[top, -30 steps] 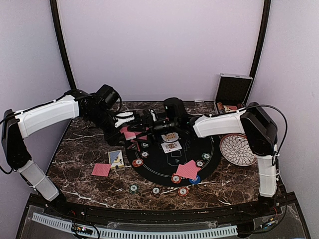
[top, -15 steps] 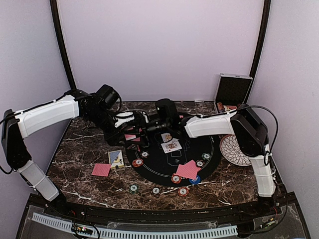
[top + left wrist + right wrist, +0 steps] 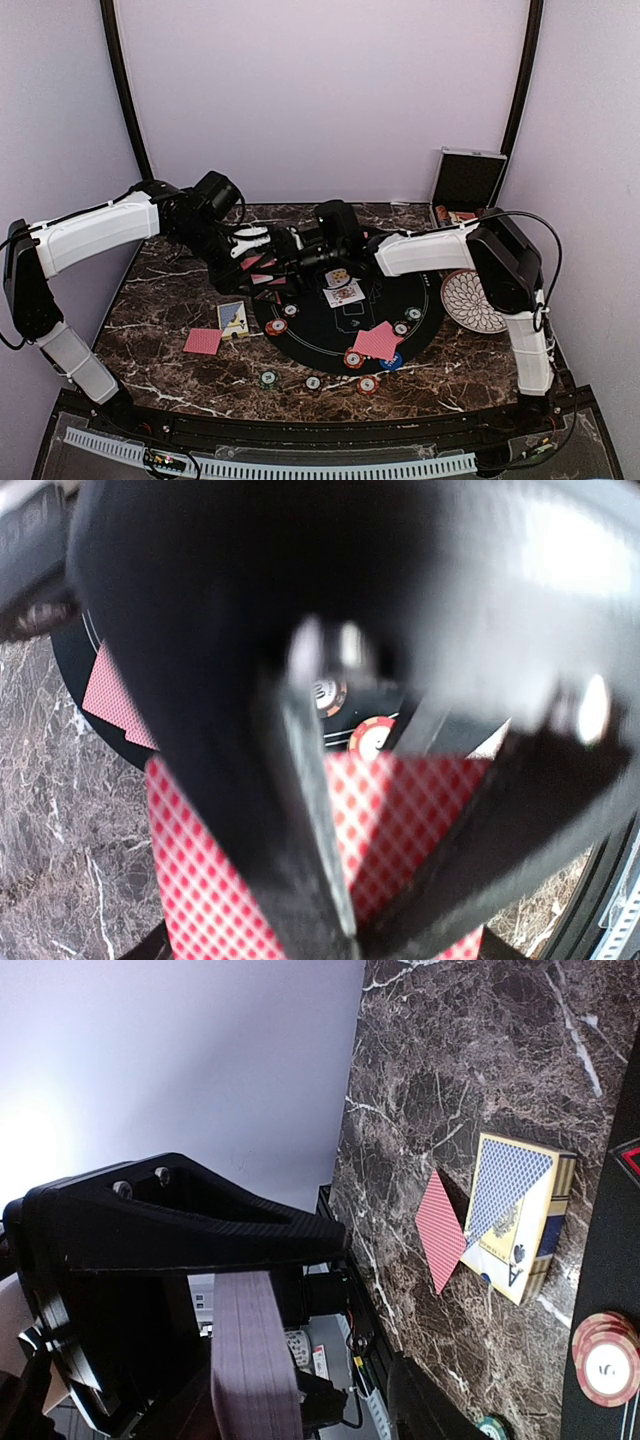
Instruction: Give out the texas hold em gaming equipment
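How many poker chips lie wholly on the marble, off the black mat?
3, in a row near the table front edge: a green chip on the left, a dark chip in the middle, a red chip on the right. Others may be hidden.

Red-backed deck gripped aloft; loose red cards, face-up pair, striped chips on table.

The left arm and right arm have white shells and black joints; a thin black cable loops beside the right elbow.
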`<state>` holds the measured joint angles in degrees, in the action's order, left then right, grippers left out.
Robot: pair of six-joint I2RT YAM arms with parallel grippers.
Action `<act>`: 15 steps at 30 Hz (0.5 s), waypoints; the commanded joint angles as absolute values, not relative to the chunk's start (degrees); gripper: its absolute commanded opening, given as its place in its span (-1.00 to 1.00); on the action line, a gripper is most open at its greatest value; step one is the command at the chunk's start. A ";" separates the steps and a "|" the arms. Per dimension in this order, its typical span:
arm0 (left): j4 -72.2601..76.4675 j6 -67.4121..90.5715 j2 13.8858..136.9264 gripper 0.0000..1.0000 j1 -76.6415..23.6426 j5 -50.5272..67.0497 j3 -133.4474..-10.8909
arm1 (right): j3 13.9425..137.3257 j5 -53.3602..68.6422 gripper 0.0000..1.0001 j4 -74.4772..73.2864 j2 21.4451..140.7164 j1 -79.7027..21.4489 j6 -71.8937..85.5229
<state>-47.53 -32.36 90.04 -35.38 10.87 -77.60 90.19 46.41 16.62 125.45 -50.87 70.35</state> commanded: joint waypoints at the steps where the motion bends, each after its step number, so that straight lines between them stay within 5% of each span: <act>1: -47.70 -32.60 88.29 -1.00 -35.50 11.34 -78.14 | 86.58 45.27 -0.01 15.67 122.66 -49.44 69.07; 15: -47.41 -32.62 87.93 -1.00 -35.51 11.04 -77.63 | 82.97 45.09 -0.13 17.38 118.94 -48.18 69.67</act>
<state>-47.97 -32.38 90.04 -35.53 10.41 -77.56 84.20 46.19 17.63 120.95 -48.62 69.95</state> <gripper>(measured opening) 0.676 0.439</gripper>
